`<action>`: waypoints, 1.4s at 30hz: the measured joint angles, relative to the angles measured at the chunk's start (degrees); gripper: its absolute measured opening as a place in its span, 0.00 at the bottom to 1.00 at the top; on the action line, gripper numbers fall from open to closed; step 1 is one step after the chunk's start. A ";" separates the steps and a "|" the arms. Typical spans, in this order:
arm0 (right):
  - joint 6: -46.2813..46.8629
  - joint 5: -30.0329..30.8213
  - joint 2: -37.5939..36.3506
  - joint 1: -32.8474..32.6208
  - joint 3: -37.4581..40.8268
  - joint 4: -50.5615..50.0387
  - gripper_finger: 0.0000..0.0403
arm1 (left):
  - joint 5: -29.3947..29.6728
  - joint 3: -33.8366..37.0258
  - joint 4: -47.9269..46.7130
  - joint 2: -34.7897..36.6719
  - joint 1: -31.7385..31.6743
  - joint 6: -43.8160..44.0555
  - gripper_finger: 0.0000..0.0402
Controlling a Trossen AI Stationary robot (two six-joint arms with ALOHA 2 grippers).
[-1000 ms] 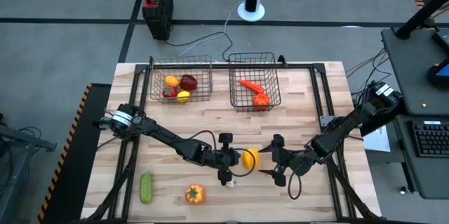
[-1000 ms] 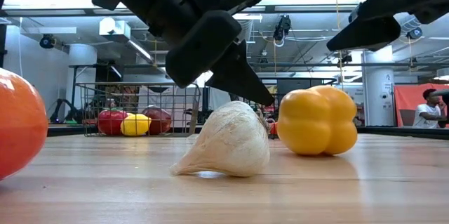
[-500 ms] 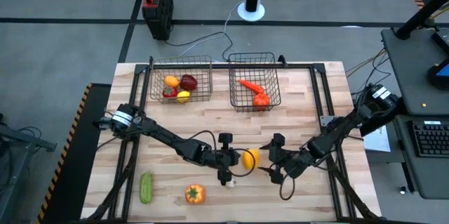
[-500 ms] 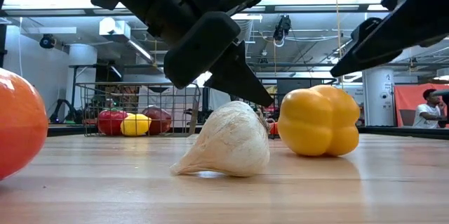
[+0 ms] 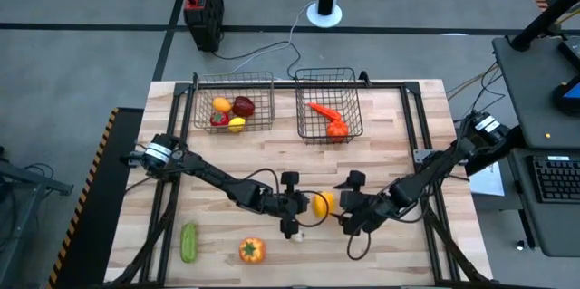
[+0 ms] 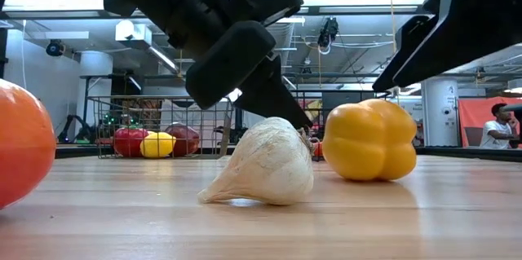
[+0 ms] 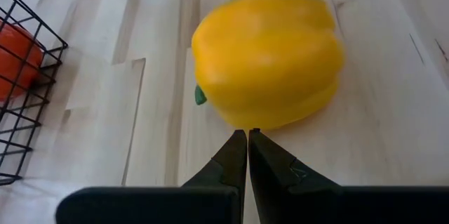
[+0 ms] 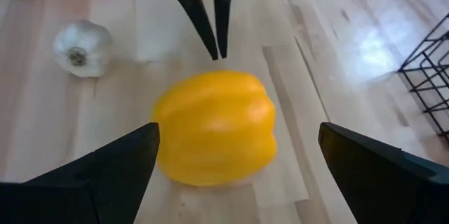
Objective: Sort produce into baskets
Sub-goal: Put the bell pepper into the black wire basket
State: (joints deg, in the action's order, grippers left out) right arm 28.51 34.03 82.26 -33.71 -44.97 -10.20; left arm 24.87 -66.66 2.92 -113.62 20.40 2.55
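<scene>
A yellow pepper (image 5: 322, 204) lies on its side on the wooden table, also seen in the left wrist view (image 7: 270, 59) and the right wrist view (image 8: 214, 126). My left gripper (image 5: 304, 205) is shut, its tips (image 7: 247, 134) at the pepper's side toward the table's left. My right gripper (image 5: 344, 215) is open, still above and short of the pepper (image 8: 238, 138), coming from the table's right. A white garlic (image 6: 265, 166) lies just nearer than the pepper. Two wire baskets (image 5: 234, 77) (image 5: 326, 72) stand at the far edge. My left gripper's shut fingertips (image 7: 238, 147) slant down at the yellow pepper's side (image 7: 245, 120) from the table's left. I cannot tell whether they touch it. The pepper rests on the table.
The left basket holds several fruits (image 5: 231, 110). The right basket holds a carrot (image 5: 323, 109) and an orange piece (image 5: 337, 130). An orange pepper (image 5: 251, 251) and a green cucumber (image 5: 188, 242) lie near the front left. A person (image 6: 496, 125) is in the room behind.
My right gripper has gone toward the table's left and down, closing in on the yellow pepper, but its open fingers are not yet on either side of it. The pepper and the garlic have stayed in place.
</scene>
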 joint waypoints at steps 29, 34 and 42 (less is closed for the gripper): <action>-9.12 -10.98 4.38 5.77 -0.33 1.84 0.95 | -5.17 0.07 5.32 -2.41 -1.85 -0.77 0.00; -10.83 -12.71 6.85 6.80 -0.31 2.93 0.95 | -7.97 0.07 7.98 -4.08 -2.34 -0.70 0.00; -14.22 -13.32 7.39 6.84 -0.35 4.06 0.95 | -8.38 0.07 8.49 -4.51 -2.44 -0.55 0.00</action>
State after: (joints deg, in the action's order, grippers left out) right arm 14.29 20.71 89.64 -26.87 -45.32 -6.13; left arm 16.49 -66.59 11.41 -118.13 17.96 2.00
